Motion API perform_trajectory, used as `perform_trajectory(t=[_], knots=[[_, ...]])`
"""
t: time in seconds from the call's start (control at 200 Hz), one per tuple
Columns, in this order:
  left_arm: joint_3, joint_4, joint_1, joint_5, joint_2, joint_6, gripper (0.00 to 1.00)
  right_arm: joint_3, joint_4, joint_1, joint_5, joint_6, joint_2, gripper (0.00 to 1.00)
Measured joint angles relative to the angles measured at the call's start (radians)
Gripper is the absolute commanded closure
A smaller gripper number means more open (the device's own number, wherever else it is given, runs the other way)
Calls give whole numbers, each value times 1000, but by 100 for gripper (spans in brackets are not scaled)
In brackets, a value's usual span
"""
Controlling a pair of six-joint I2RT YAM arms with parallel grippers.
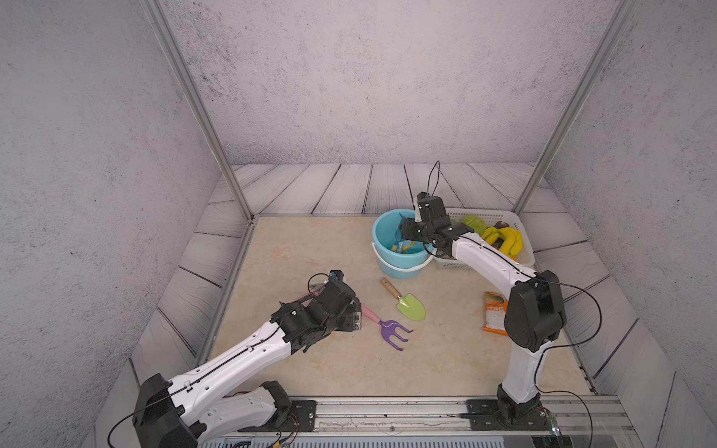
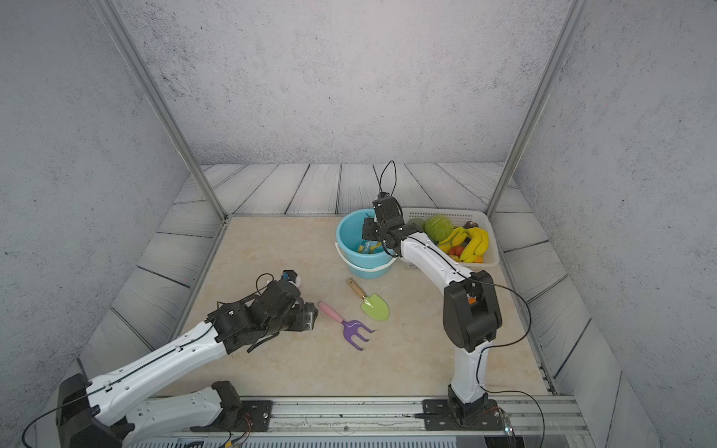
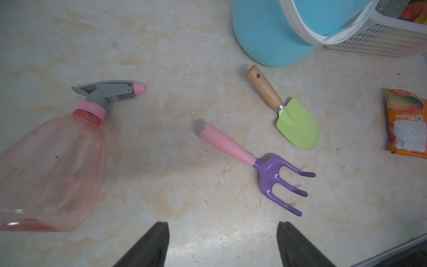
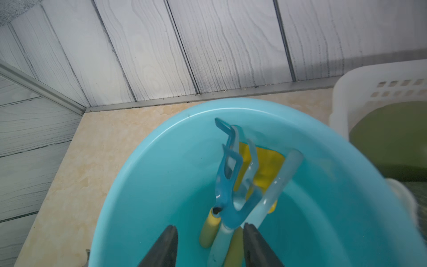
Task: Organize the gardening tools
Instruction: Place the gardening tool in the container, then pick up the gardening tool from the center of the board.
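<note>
Your right gripper [image 4: 210, 228] hangs over the light-blue plastic bucket [image 4: 161, 129] at the back, fingers apart and clamping nothing. The blue pronged rake [image 4: 227, 175], blurred, and the yellow scoop [image 4: 265, 166] are inside the bucket. Your left gripper [image 3: 223, 225] is spread wide and empty. On the marbled table [image 1: 310, 252] lie the purple pink-handled pronged rake [image 3: 272, 175] and, just beyond it, the light-green wooden-handled trowel [image 3: 298, 124]. Left of them, the pink translucent spray bottle [image 3: 53, 166] lies on its side.

trowel [image 1: 410, 306] before bucket [image 1: 388, 232], rake [image 1: 392, 329] before trowel — basket [image 1: 485, 214] right of bucket
</note>
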Motion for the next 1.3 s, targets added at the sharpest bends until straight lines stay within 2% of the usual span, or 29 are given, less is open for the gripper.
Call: perform_trajectory(t=[0.335,0.681,0.946,1.301], knots=[[77,80,4,56,182,84,15,-365,-43,-3,-33,3,-492,39],[146,185,17,128,398,164,16,-694,-141,-2,-85,66,-818,38],[211,257,48,206,564,201,18,-787,-167,-2,-88,94,-967,39],[244,277,73,237,681,237,19,-840,-188,-2,-104,111,-985,40]])
